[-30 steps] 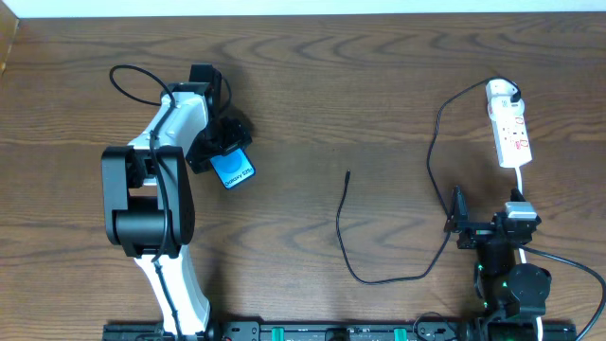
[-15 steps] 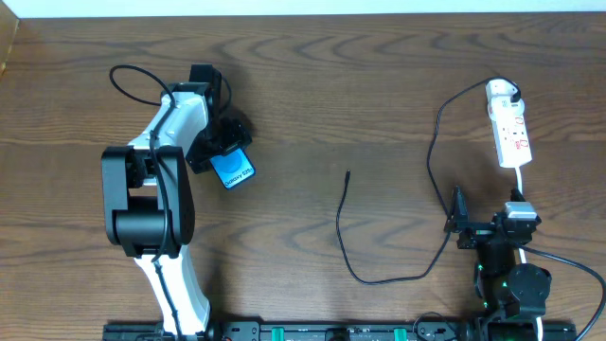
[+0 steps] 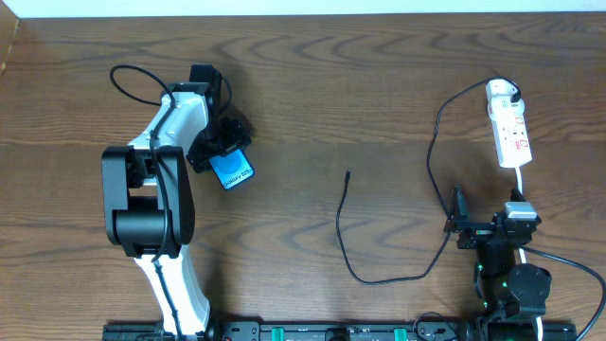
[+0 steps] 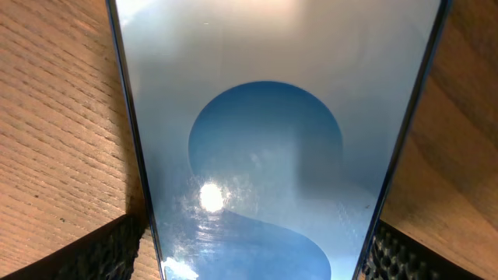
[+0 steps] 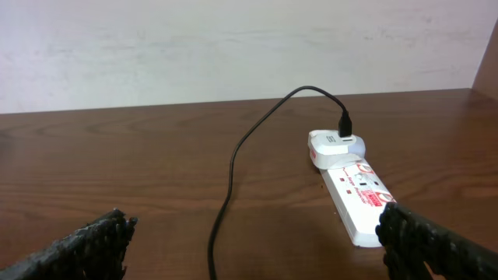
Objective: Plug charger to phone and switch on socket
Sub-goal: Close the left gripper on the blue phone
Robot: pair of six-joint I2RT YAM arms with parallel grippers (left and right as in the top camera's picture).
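The phone (image 3: pixel 233 170), blue-screened, lies tilted at the left of the table. It fills the left wrist view (image 4: pixel 264 140). My left gripper (image 3: pixel 224 155) is closing on it, a black pad (image 4: pixel 105 253) beside each long edge. The charger cable (image 3: pixel 339 227) curves across the middle of the table, and its small connector tip (image 3: pixel 347 173) lies free on the wood. Its white plug (image 3: pixel 502 92) sits in the far end of the socket strip (image 3: pixel 512 134). My right gripper (image 3: pixel 488 216) stands open just in front of the strip (image 5: pixel 362 198), with the cable (image 5: pixel 233 167) and the strip in view between its fingers.
The strip's white cord (image 3: pixel 521 180) runs toward the right arm's base. A thick black robot cable (image 3: pixel 133 80) loops beside the left arm. A white wall (image 5: pixel 233 47) stands behind the table's far edge. A black rail (image 3: pixel 312 332) runs along the front.
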